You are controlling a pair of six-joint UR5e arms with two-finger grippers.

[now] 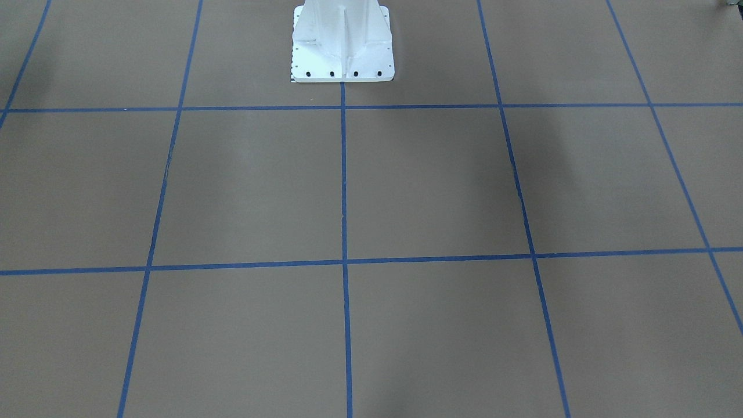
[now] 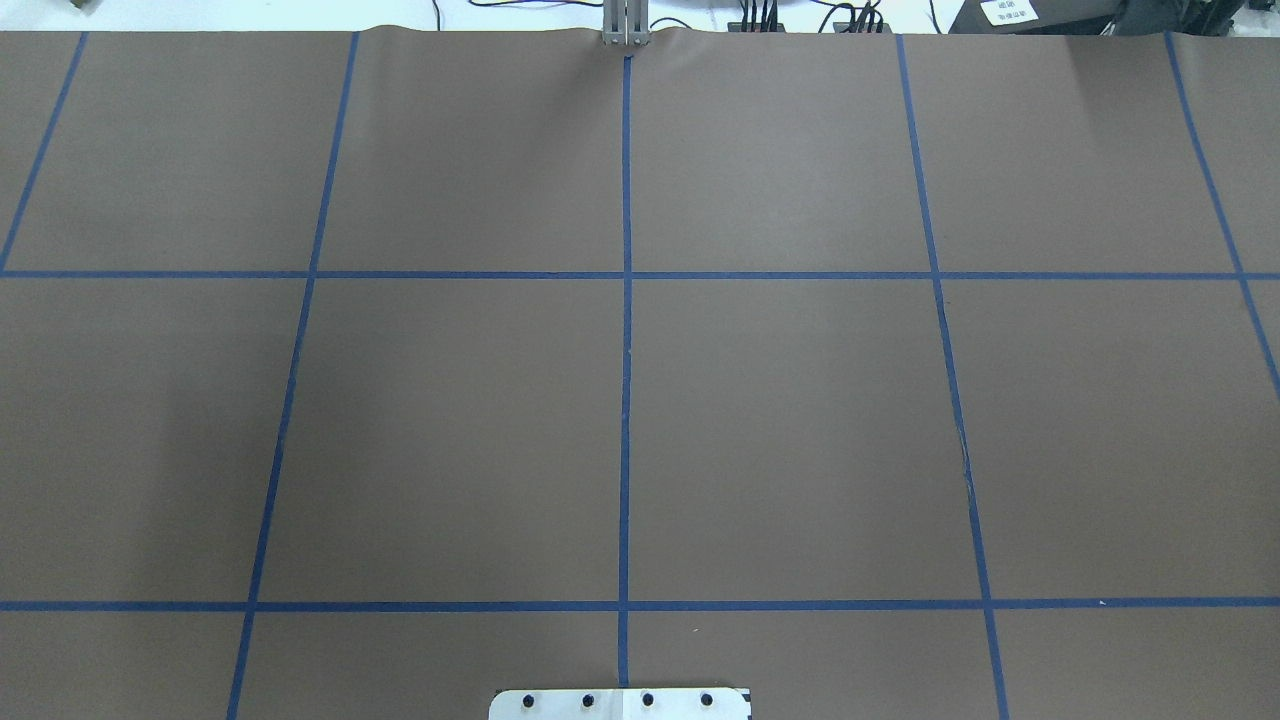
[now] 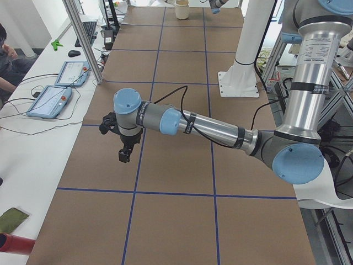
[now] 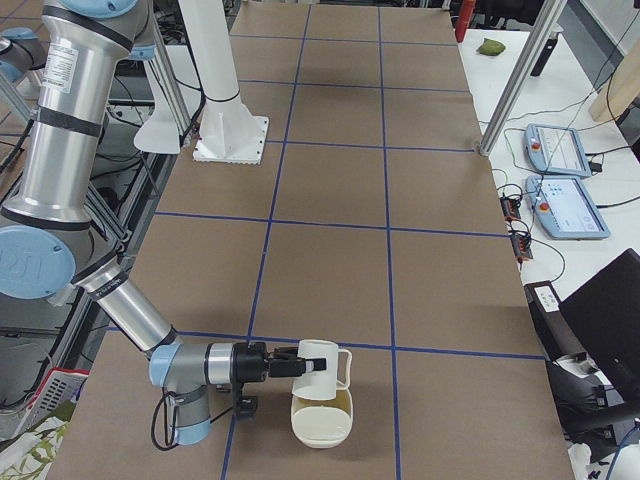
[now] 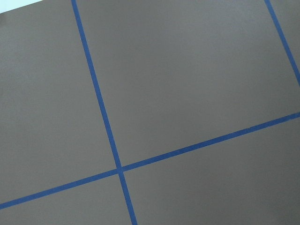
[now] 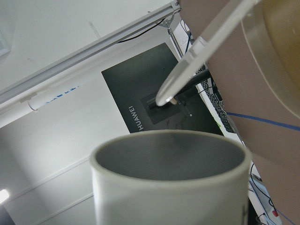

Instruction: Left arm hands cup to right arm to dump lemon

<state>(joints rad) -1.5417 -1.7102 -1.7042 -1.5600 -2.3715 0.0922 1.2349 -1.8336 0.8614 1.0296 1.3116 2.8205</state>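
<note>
In the exterior right view the near right arm reaches low over the table's near end. Its gripper (image 4: 297,366) meets the white cup (image 4: 322,364), which lies tipped on its side in the air, mouth towards a white bowl (image 4: 318,428) just below. The jaws are gripping the cup; how far apart they stand I cannot tell. The right wrist view shows the cup's rim and grey inside (image 6: 171,161) close up, with the bowl's edge (image 6: 276,51) at the upper right. The bowl's inside looks yellowish; no lemon shows clearly. In the exterior left view the left gripper (image 3: 126,156) points down above bare table, nothing in it; open or shut I cannot tell.
The white robot pedestal (image 4: 232,140) stands at the table's robot side and also shows in the front view (image 1: 342,52). Teach pendants (image 3: 49,102) and cables lie on the white side bench. An aluminium post (image 3: 83,38) stands at the table edge. A person (image 3: 6,55) sits beyond.
</note>
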